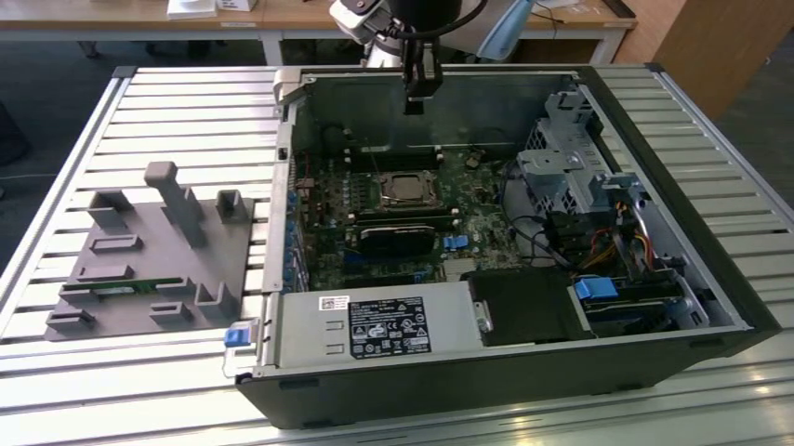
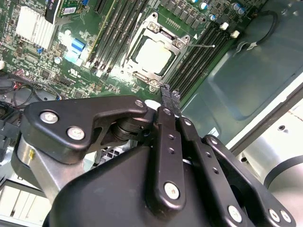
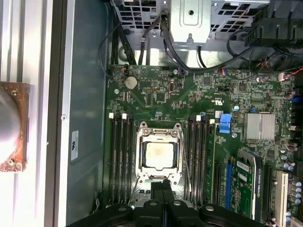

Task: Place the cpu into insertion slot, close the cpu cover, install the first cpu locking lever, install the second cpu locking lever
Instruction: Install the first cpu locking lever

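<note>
Gripper point(image 1: 418, 98) hung at upper middle of the exterior view over the open computer case point(image 1: 496, 390), fingers together and empty, likely because the cpu point(image 1: 403, 189) already sat in its socket at frame centre, cpu cover point(image 3: 140, 156) seemingly down around it, one wire lever point(image 2: 201, 46) looking loose.

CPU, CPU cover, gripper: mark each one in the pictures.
cpu point(image 3: 158, 156): first wrist view, middle of its silver-grey top.
cpu cover point(image 3: 141, 152): first wrist view, one side bar of the metal frame.
gripper point(image 2: 170, 93): second wrist view, midway between its fingertips.
</note>
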